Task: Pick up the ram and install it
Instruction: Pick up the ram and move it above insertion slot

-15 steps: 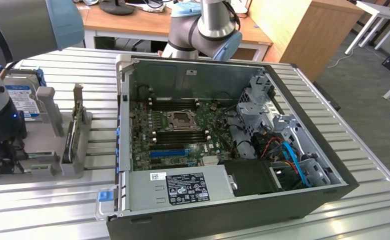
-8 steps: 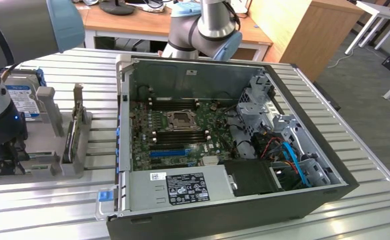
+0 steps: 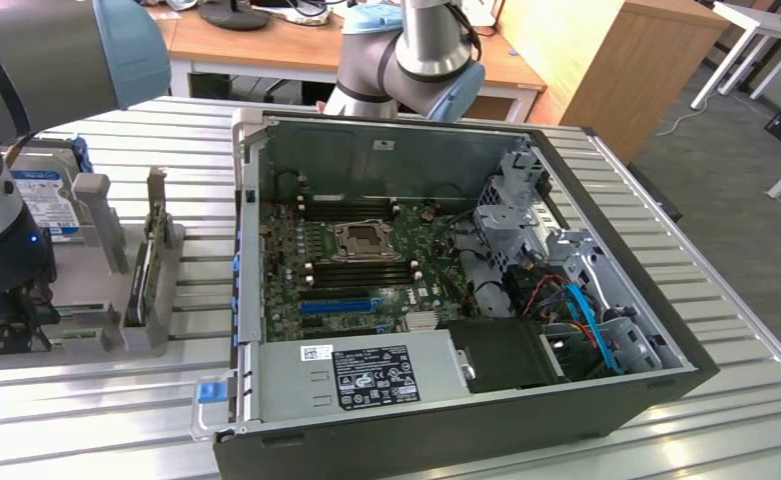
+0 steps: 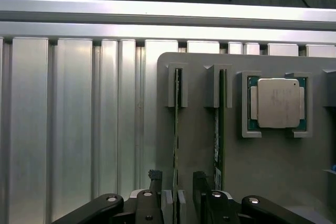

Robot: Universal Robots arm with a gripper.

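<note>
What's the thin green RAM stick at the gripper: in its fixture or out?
In. The thin green RAM stick stands on edge, its end seated in the grey fixture's slot; the open gripper straddles it.

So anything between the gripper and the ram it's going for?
Nothing visible. The gripper hangs just above the ram standing on edge in the grey holder; the second ram stick and CPU sit alongside, clear.

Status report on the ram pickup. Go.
Tool low over the grey holder, at the ram stick farther from the processor. It stands on edge in its slot, not yet lifted. Second stick close alongside.
</note>
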